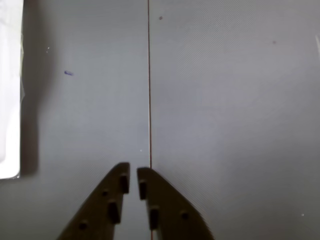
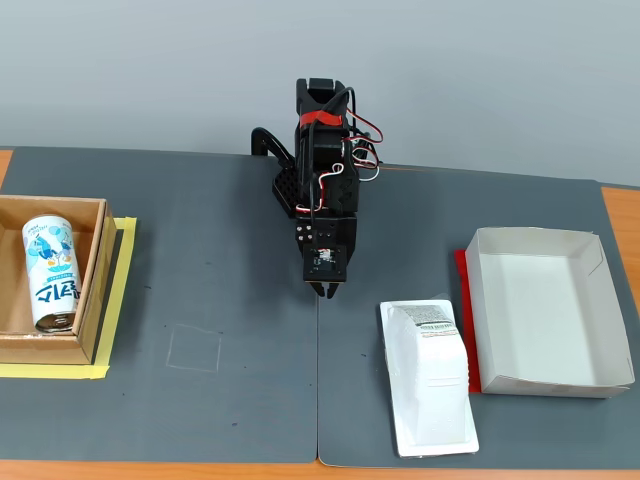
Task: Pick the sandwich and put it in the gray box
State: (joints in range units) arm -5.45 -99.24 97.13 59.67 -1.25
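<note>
The sandwich (image 2: pixel 430 372) is a white wedge-shaped package on a flat white backing with a grey label at its far end. It lies on the dark mat right of centre in the fixed view; its edge shows at the left border of the wrist view (image 1: pixel 10 90). The gray box (image 2: pixel 545 322), a shallow pale tray with a red strip on its left side, stands just right of the sandwich, empty. My gripper (image 2: pixel 327 292) hangs over the mat, up and left of the sandwich. In the wrist view the gripper (image 1: pixel 133 172) has its fingertips almost together with nothing between them.
A brown cardboard box (image 2: pixel 92 290) on yellow tape stands at the left edge and holds a blue-and-white drink can (image 2: pixel 50 272). A seam (image 1: pixel 149 85) between two mats runs under the gripper. A faint square outline (image 2: pixel 195 349) is drawn on the left mat.
</note>
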